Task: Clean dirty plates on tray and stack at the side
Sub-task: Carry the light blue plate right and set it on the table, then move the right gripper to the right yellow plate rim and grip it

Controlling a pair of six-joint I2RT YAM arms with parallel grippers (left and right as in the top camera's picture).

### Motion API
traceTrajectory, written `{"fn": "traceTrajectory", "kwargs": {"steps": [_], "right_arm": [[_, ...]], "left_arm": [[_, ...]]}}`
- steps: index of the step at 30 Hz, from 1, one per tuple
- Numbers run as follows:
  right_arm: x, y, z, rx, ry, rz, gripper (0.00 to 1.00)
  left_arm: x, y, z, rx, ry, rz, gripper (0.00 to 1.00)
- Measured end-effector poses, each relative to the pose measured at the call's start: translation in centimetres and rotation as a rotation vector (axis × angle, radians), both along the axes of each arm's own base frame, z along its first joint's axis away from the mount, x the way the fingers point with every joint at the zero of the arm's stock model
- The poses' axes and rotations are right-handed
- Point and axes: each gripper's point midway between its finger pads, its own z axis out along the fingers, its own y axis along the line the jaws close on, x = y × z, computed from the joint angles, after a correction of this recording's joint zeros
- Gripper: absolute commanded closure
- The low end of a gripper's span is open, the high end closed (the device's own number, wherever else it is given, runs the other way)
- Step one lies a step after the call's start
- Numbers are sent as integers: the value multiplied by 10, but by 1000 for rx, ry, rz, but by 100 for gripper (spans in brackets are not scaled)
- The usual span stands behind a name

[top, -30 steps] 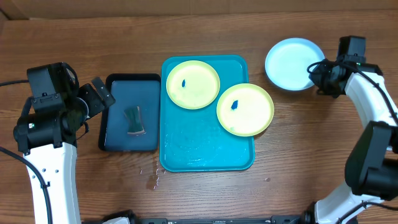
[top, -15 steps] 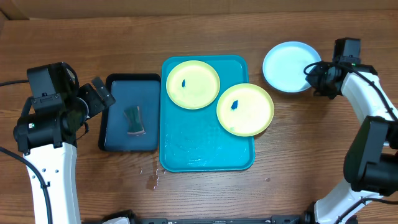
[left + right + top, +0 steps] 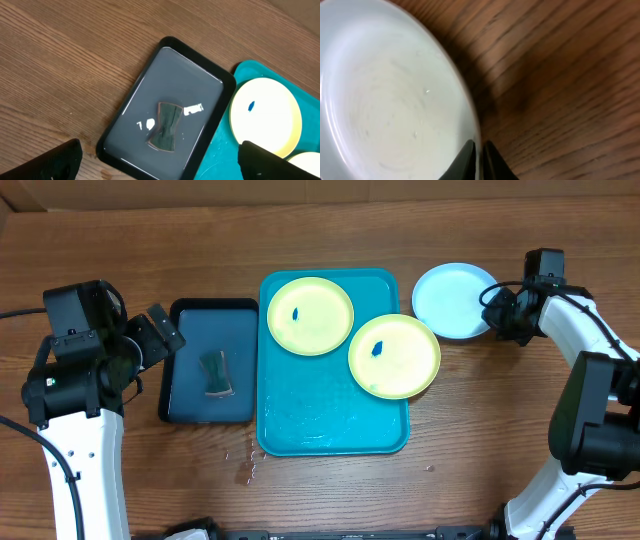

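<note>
Two plates with yellow-green rims and a small blue smudge each lie on the turquoise tray point(image 3: 320, 420): one at its far left point(image 3: 310, 315), one point(image 3: 394, 356) overhanging its right rim. A third plate point(image 3: 452, 300), pale whitish all over, is just right of the tray's far corner. My right gripper point(image 3: 492, 310) is shut on its right rim; the right wrist view shows the fingers point(image 3: 480, 150) pinching the plate's edge point(image 3: 390, 100). My left gripper point(image 3: 165, 335) is open and empty, over the left edge of the navy tray; its fingers point(image 3: 160, 170) are wide apart.
A dark navy tray point(image 3: 190, 330) left of the turquoise tray holds a greenish sponge point(image 3: 215, 373), also in the left wrist view point(image 3: 165, 125). Small water drops point(image 3: 245, 465) lie on the wooden table near the turquoise tray's front left corner.
My right gripper has carried the whitish plate to the left, closer to the turquoise tray. The left arm and the two plates on the tray have not moved.
</note>
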Motion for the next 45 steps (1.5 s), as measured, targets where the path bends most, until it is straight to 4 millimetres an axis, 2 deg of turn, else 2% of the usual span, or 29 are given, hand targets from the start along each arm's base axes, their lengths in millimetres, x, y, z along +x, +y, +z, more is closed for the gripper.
{"fn": "traceTrajectory", "kwargs": {"steps": [4, 7, 9, 14, 16, 19, 23, 26, 29, 33, 38, 45], "right_arm": [[0, 4, 0, 18, -3, 16, 85], [0, 6, 0, 29, -1, 17, 69], [0, 6, 0, 29, -4, 27, 65], [-2, 9, 1, 26, 0, 85, 48], [-9, 14, 3, 39, 30, 129, 48], [-13, 18, 17, 57, 68, 168, 48], [-18, 24, 52, 82, 109, 199, 48], [-33, 34, 81, 121, 137, 223, 48], [-55, 48, 95, 163, 187, 266, 48], [-80, 64, 97, 198, 272, 340, 48], [-89, 77, 93, 207, 298, 405, 48], [-101, 91, 64, 213, 331, 450, 48]], "left_arm": [[0, 0, 0, 0, 0, 0, 0], [0, 0, 0, 0, 0, 0, 0], [0, 0, 0, 0, 0, 0, 0], [0, 0, 0, 0, 0, 0, 0], [0, 0, 0, 0, 0, 0, 0], [0, 0, 0, 0, 0, 0, 1], [0, 0, 0, 0, 0, 0, 0], [0, 0, 0, 0, 0, 0, 0], [0, 0, 0, 0, 0, 0, 0], [0, 0, 0, 0, 0, 0, 0], [0, 0, 0, 0, 0, 0, 0], [0, 0, 0, 0, 0, 0, 0]]}}
